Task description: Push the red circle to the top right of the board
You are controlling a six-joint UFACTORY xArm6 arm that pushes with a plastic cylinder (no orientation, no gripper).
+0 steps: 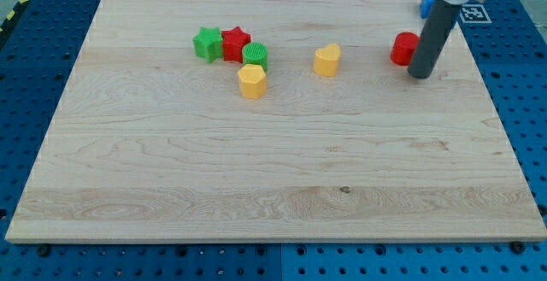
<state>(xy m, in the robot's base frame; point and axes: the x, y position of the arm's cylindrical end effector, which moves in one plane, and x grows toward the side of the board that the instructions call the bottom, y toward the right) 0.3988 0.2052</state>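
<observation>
The red circle (402, 49) lies on the wooden board (273, 161) at the view's upper right. My tip (420, 75) rests on the board just to the right of and slightly below the red circle, touching or nearly touching it. The dark rod rises from the tip toward the view's top right and covers the circle's right edge.
A green star (206, 43), a red star (235, 42), a green circle (255, 55) and a yellow hexagon (252, 81) cluster at the upper left. A yellow heart (326, 60) sits left of the red circle. A blue block (424, 3) shows partly behind the rod at the top right edge.
</observation>
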